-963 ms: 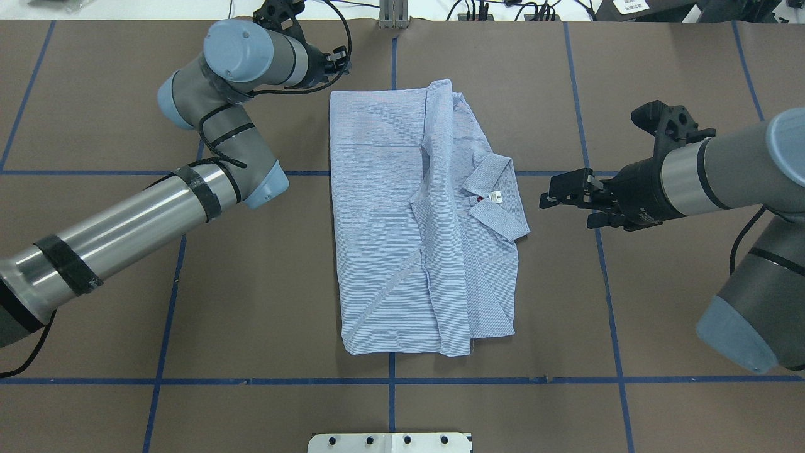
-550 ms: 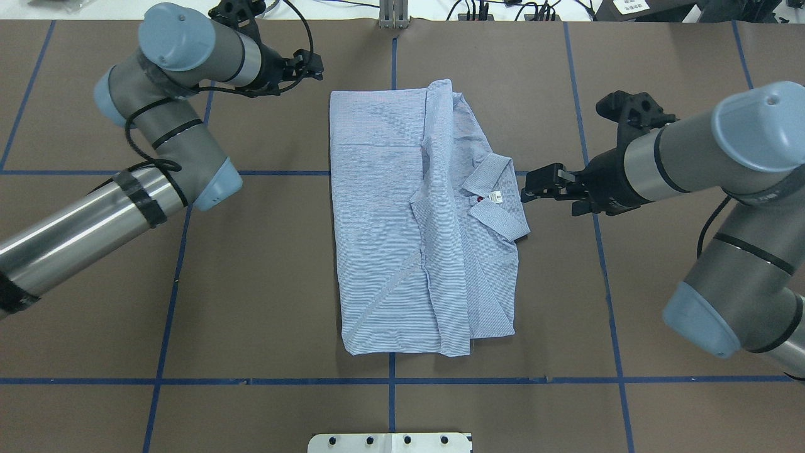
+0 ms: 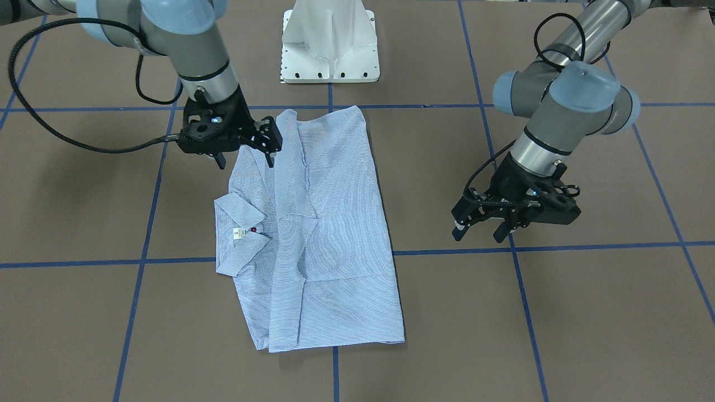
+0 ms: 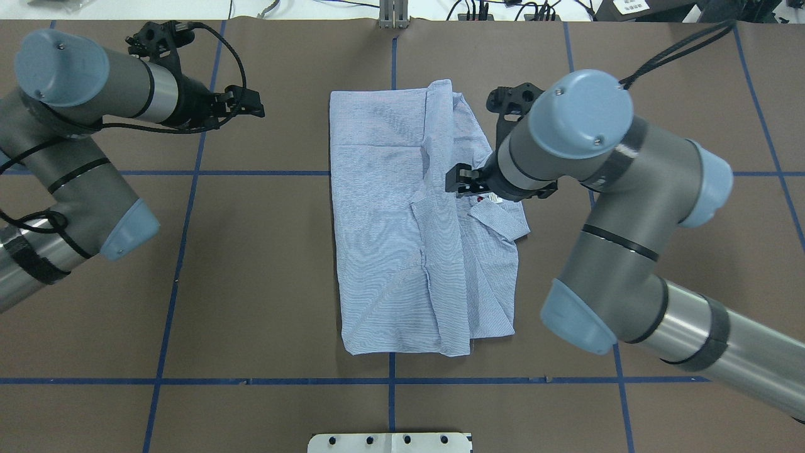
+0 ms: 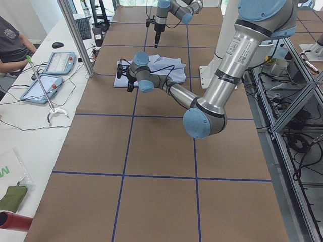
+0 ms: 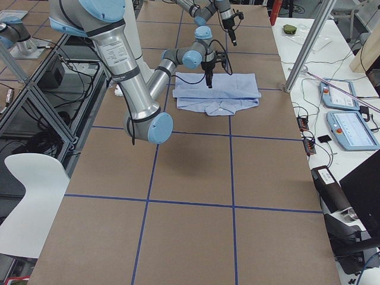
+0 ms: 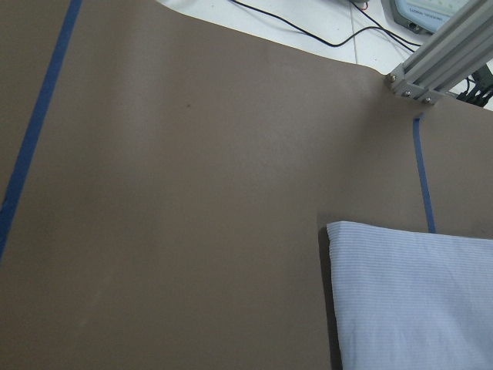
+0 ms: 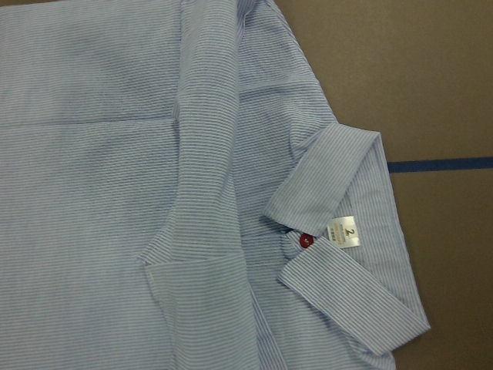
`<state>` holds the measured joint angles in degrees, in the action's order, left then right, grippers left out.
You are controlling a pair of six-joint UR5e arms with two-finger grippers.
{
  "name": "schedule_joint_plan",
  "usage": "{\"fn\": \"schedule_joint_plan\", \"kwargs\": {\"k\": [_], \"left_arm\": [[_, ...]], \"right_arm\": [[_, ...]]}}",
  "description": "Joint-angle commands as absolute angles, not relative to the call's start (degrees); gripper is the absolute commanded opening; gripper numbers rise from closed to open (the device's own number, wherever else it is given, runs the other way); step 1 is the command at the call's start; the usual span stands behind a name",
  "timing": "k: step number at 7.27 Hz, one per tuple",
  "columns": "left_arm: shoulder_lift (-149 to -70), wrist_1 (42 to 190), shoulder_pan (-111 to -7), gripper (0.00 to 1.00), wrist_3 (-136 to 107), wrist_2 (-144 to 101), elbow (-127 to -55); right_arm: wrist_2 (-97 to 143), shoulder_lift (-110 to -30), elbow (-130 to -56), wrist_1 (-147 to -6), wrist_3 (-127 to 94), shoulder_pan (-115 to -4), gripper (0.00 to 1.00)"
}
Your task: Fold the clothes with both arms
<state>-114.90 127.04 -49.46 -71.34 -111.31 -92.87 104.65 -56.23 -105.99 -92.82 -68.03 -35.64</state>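
Bare table rings the shirt. Right gripper hangs spread and empty above it; left gripper likewise, well clear.

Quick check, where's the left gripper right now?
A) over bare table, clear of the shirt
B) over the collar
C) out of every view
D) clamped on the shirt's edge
A: the left gripper hangs over bare brown table, apart from the shirt, open and empty.
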Motion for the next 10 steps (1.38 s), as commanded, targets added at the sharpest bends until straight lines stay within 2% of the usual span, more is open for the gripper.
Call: {"fn": "schedule_joint_plan", "kwargs": {"k": [1, 5, 10], "left_arm": [[-112.94, 123.93, -49.40, 1.00, -71.37, -112.24, -97.38], [-112.94, 124.01, -49.13, 1.00, -71.46, -112.32, -96.86], [-113.90, 124.54, -47.56, 1.00, -73.81, -112.32, -96.77]], "right_arm": [[100.65, -49.15, -94.70, -93.43, -65.49, -33.14, 1.00], [99.32, -43.51, -83.17, -93.43, -64.86, -31.12, 1.00], [98.88, -43.77, -81.74, -95.69, -63.56, -29.97, 1.00]]}}
